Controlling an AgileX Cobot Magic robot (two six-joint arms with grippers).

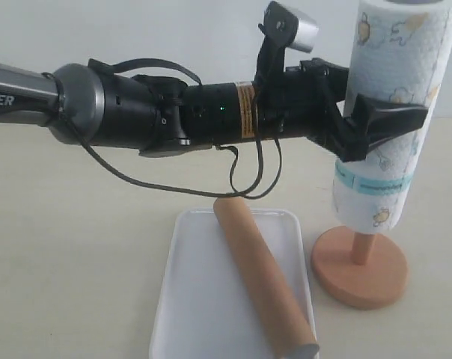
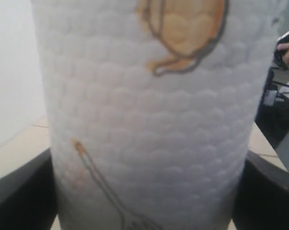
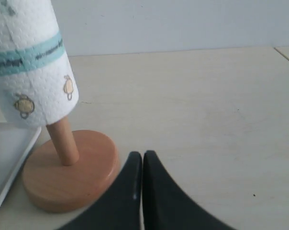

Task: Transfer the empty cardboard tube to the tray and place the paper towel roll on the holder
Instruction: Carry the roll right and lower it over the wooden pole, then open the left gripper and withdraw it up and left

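Exterior view: the left gripper (image 1: 377, 126) is clamped across the middle of the paper towel roll (image 1: 396, 82), one black finger on each side. We see the roll threaded over the holder (image 1: 358, 268), leaning slightly. Its lower end sits clear of the disc base, with a short length of post bare between. The empty cardboard tube (image 1: 262, 278) lies diagonally in the tray (image 1: 182, 299), its far end reaching the far rim.

Left wrist view adds only surface detail: embossed white paper, a yellow-brown cartoon print, a drawn fork, and dark fingers (image 2: 17, 196) at both flanks.

Only the right wrist view shows the right gripper (image 3: 142, 187), jaws pressed together on nothing, near the holder's base. The teal label band near the roll's lower end shows clearly here.
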